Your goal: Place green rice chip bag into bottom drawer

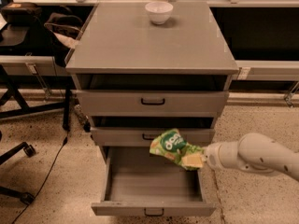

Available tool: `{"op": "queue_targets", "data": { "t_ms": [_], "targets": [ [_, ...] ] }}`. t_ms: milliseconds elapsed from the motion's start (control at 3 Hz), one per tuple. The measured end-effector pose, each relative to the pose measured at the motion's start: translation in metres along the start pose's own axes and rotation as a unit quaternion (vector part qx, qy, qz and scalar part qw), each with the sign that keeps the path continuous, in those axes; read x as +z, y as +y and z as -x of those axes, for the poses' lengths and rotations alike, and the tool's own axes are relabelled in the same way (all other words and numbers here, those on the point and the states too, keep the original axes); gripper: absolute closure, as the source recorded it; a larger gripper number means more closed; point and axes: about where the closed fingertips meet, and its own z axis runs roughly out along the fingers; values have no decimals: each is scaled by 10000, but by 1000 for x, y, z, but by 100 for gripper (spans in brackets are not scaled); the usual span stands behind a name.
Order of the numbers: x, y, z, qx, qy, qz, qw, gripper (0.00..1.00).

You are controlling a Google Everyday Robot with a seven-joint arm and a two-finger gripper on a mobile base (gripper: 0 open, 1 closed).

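Green rice chip bag: in the air over the right rear of the open drawer, its top edge overlapping the middle drawer front.
Bag axis: slanted, running from upper left to lower right; the logo end points up-left, the other end at the gripper.
Gripper: at the bag's lower-right end, fingers pinching it.
Arm: white, reaching in from the right.
Bottom drawer: pulled out.
White bowl: on the cabinet top, near the back.

We see the gripper low at right, clamped on the green rice chip bag, which is held tilted in the air above the open bottom drawer. A white bowl sits on the cabinet top — well apart.
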Motion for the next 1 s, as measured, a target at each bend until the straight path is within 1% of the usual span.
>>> {"op": "queue_targets", "data": {
  "t_ms": [333,1000],
  "targets": [
    [22,-10,-30,254,165,-125,9995,100],
    [21,-8,-30,227,86,-180,9995,100]
  ]
}}
